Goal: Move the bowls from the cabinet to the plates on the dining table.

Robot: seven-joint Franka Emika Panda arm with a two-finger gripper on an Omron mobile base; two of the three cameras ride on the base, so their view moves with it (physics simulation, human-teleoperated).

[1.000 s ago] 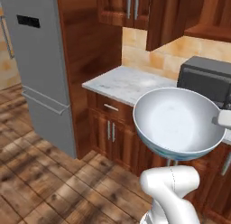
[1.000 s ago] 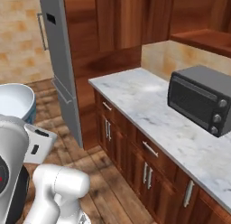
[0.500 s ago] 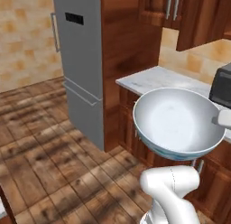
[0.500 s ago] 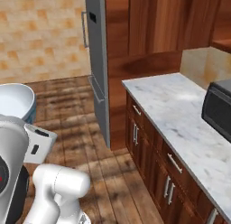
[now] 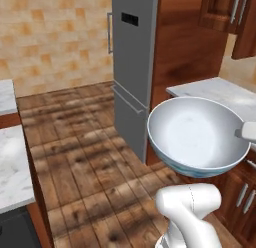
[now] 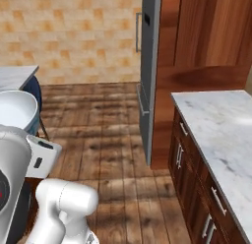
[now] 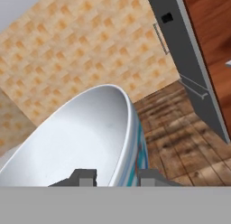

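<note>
My gripper (image 7: 116, 175) is shut on the rim of a glossy grey-white bowl (image 7: 81, 137) with a bluish pattern outside, one finger inside the rim and one outside. The bowl (image 5: 197, 134) hangs upright in front of the arm, above the wooden floor; its right part (image 6: 15, 110) also shows in the right base view. The dark wooden wall cabinet (image 5: 235, 12) with silver bar handles is at the upper right. A corner of the marble dining table (image 6: 15, 76) with a blue stool (image 6: 34, 90) lies far left. The plates are out of view.
A tall grey fridge (image 5: 132, 67) stands beside a wooden panel (image 6: 211, 36). A marble counter (image 6: 221, 135) on lower drawer cabinets runs along the right. Wooden floor (image 5: 80, 157) lies open ahead, up to a tiled wall (image 5: 55, 37). More marble top (image 5: 10, 167) sits at the left edge.
The whole picture has swung: the base has turned left, so the toaster oven has left the views and the table has come in. The bowl stays held.
</note>
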